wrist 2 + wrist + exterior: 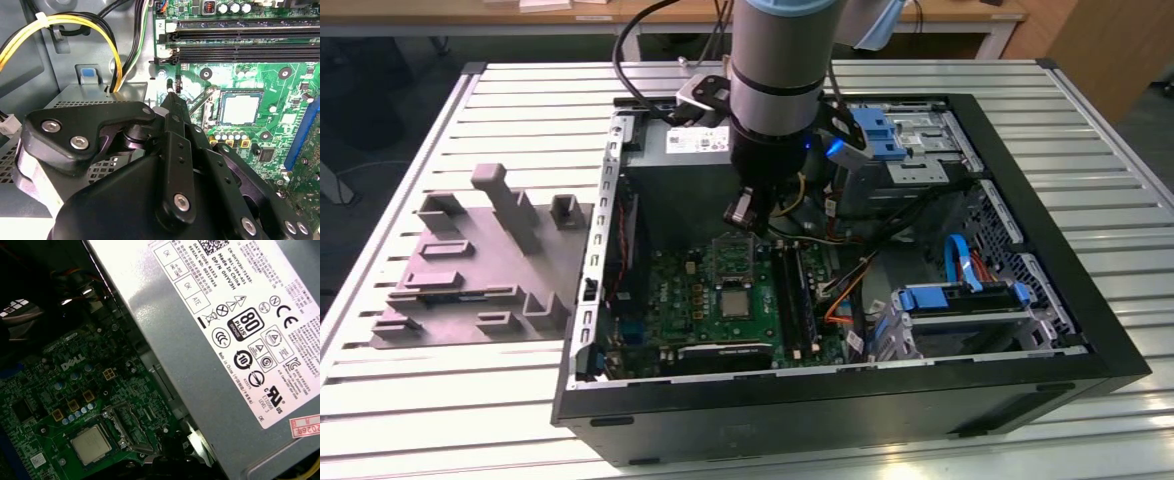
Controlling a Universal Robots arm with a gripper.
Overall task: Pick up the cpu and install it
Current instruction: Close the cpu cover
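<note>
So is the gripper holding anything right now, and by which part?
Nothing: the gripper is shut and empty. The cpu lies flat in the socket, apart from it.

Dim interior of the open black metal computer case (1107,350), bright glare on the ribbed aluminium table (881,462) beside it, blurred black gripper linkage (170,190).

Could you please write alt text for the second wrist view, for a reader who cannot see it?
The black gripper hangs over a green motherboard, its tip close beside the silver-framed socket where the cpu already sits. Black memory slots run along the board, and yellow and black cables loop over the grey metal case.
</note>
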